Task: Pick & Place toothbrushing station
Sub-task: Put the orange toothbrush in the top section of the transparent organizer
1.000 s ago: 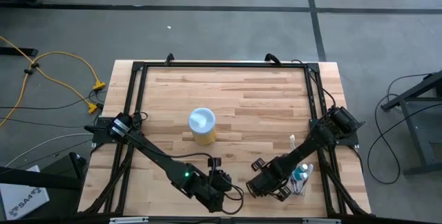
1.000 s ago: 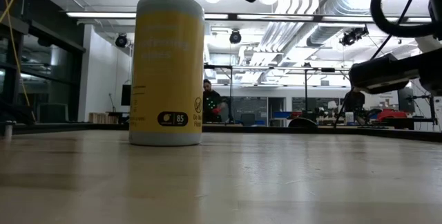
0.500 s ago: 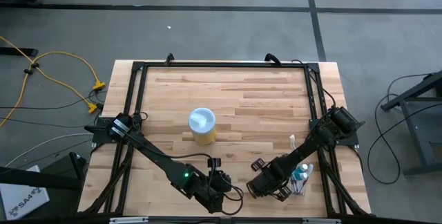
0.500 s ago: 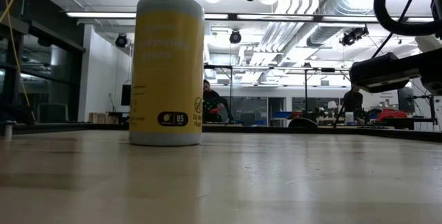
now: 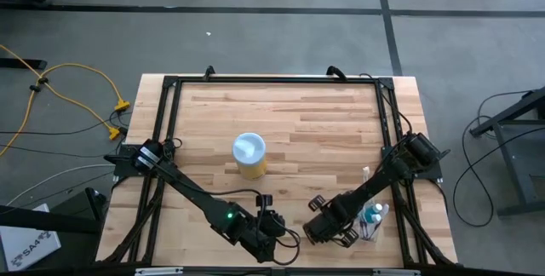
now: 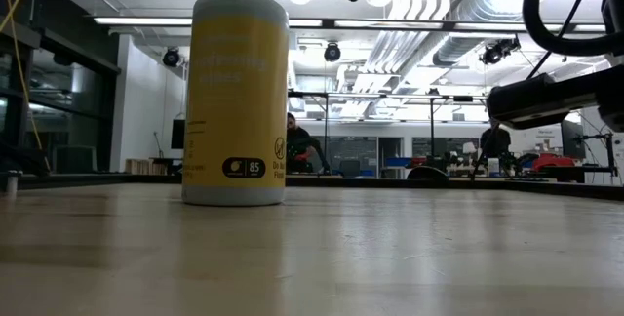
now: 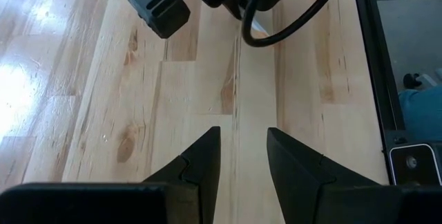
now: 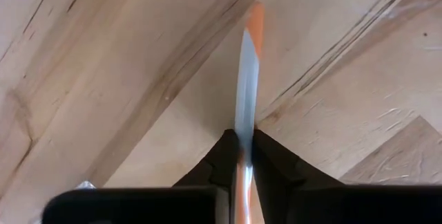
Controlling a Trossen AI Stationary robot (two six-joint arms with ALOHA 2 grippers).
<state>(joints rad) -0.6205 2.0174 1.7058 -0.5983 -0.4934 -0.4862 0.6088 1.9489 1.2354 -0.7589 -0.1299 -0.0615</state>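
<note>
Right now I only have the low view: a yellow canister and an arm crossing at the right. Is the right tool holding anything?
Observer: Yes. In its wrist view the right tool is shut on a toothbrush with a white and orange handle, held between the fingers.
Operator: Where on the table is it?
Observer: From above, the right tool is near the front edge, right of centre, beside two white-capped teal bottles.
Operator: And the left arm?
Observer: The left tool is open and empty over bare wood, near the front edge just left of the right one.
Operator: Canister in the way?
Observer: No. The yellow canister stands mid-table, apart from both tools.
</note>
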